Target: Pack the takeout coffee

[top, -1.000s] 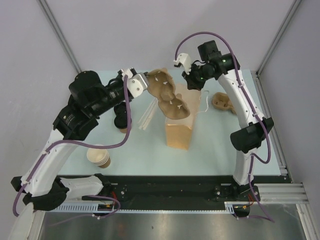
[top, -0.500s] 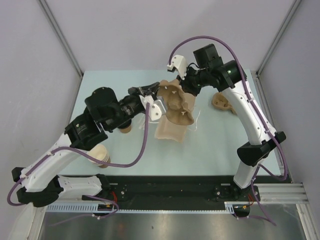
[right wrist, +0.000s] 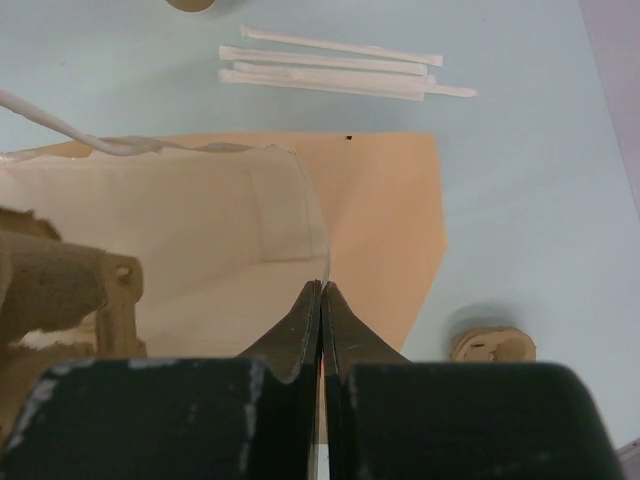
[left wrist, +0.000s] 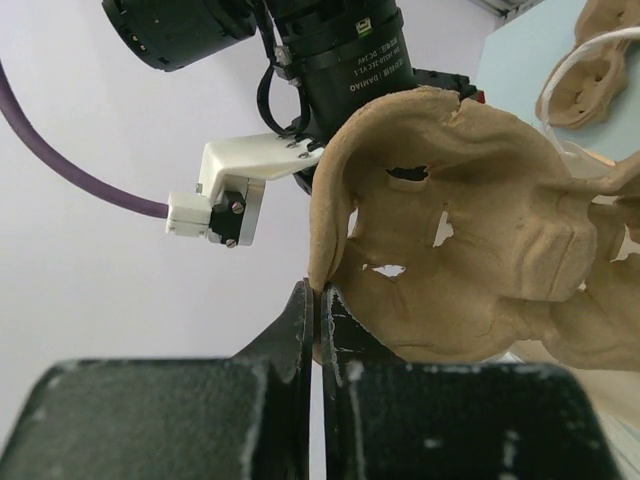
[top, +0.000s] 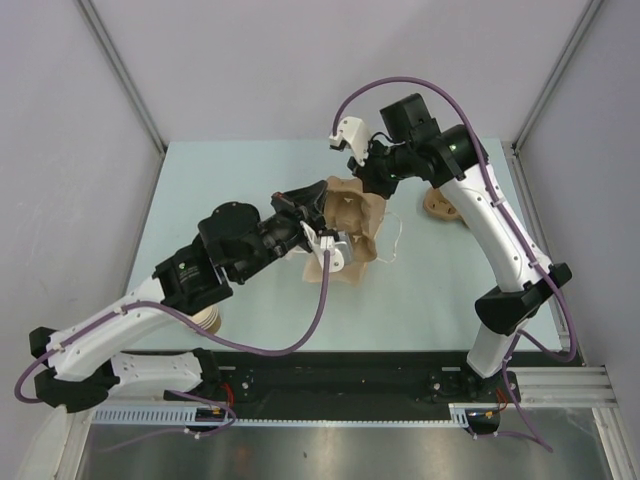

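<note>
both pinch shut: left tool [left wrist: 318, 300] on carrier [left wrist: 480, 230] rim, right tool [right wrist: 321, 296] on bag [right wrist: 380, 210] lip.

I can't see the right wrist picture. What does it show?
The right tool pinches the top edge of an open brown paper bag. A cardboard cup tray is partly inside, at left, and wrapped straws lie on the table beyond.

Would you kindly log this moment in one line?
left pincer shut on cup carrier; right pincer shut on paper bag; carrier partly in bag
</note>
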You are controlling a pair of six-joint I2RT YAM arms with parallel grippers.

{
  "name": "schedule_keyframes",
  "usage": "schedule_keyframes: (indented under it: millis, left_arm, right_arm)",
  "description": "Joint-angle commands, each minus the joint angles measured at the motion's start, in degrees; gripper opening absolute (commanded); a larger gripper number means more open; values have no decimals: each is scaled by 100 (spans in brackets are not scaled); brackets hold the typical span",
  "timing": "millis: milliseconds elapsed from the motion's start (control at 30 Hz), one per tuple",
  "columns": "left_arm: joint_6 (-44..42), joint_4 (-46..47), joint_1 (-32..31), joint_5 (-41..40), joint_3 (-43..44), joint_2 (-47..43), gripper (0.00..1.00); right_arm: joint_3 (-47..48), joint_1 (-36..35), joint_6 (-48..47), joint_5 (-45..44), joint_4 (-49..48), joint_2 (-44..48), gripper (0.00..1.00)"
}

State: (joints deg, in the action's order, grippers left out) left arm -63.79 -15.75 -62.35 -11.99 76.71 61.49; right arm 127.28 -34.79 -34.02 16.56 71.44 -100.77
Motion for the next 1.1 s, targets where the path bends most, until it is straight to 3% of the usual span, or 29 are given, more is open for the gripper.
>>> schedule_keyframes:
  millis: [0, 367, 533, 900, 1067]
  left_arm:
    - [-668, 588, -32, -181, -340, -321, 0]
    - [-1030, 704, 47, -225, -368, -437, 0]
    - [-978, 310, -14, -76, -428, -401, 0]
    - [-477, -596, -814, -120, -938, -419, 0]
    - [111, -1210, -858, 56, -387, -252, 0]
  right_arm:
    - [33, -37, 124, 155, 28, 286, 0]
    - [60, -37, 71, 225, 10, 365, 0]
    - [270, -98, 185, 243, 115, 321, 0]
    - [376, -125, 387, 506, 458, 462, 0]
    - [499, -178, 396, 577, 599, 567, 0]
